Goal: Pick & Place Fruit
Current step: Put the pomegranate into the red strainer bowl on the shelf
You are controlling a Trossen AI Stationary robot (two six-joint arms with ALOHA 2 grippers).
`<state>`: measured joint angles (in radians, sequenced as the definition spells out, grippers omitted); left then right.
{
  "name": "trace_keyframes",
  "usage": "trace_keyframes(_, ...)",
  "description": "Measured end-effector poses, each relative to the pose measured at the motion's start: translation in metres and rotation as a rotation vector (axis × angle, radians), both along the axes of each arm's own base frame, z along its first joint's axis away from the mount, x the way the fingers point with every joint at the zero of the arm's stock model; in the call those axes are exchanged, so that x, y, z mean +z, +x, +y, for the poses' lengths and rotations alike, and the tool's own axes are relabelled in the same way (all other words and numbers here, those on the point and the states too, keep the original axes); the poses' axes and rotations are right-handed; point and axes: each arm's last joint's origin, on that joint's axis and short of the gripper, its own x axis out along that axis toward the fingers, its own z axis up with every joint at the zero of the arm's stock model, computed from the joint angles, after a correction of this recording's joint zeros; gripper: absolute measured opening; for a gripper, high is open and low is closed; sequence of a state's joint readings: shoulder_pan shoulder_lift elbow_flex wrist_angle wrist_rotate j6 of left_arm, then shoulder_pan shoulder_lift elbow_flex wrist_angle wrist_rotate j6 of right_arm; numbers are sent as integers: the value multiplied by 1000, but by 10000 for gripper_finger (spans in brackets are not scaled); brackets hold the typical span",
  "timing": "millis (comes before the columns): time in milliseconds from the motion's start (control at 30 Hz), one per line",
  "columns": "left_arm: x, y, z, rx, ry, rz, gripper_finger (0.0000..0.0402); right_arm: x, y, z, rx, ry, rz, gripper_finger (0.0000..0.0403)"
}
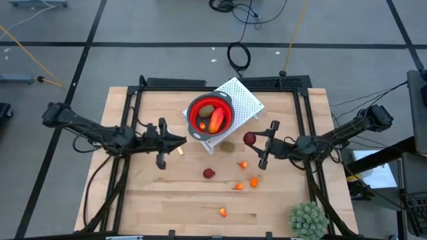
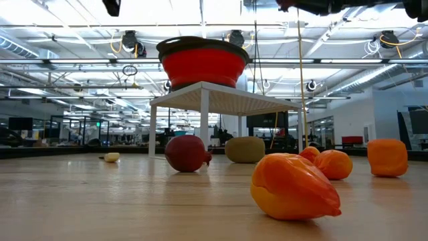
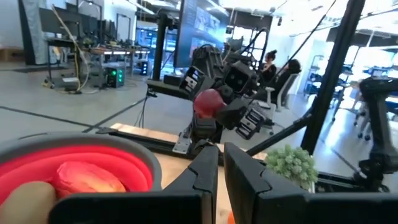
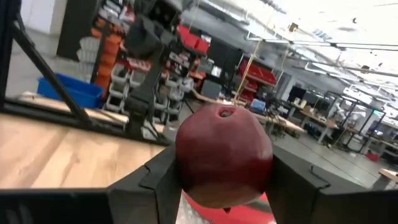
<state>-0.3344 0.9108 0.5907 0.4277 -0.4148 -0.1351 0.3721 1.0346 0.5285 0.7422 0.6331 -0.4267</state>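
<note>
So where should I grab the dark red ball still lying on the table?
Take the dark red ball across its round middle, coming straight down. It lies alone on bare table, so fingers fit on either side, and the idle left gripper is free.

The left arm reaches in from the left side of the tabletop, its forearm roughly level, and its pincer [image 1: 179, 141] has the two dark fingers [image 3: 205, 177] drawn almost together with nothing between them. The right arm reaches in from the right side, raised above the tabletop, and its pincer [image 1: 252, 139] is clamped on a dark red ball [image 4: 224, 155].
</note>
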Motion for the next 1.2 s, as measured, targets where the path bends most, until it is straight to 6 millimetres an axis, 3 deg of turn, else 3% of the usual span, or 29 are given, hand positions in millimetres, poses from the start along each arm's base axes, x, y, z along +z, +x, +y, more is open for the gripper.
trace_keyframes(433, 41, 67, -13, 93, 49, 1, 34, -5, 1, 0, -3, -29, 57, 180)
trace_keyframes(600, 55, 94, -13, 120, 53, 51, 79, -6, 1, 0, -18, -104, 81, 180)
trace_keyframes(900, 74, 143, -13, 154, 49, 185, 180, -6, -1, -5, -207, -258, 162, 180)
trace_keyframes(1200, 84, 188, -8, 194, 36, 216, 234, -6, -4, -10, -433, -436, 302, 180)
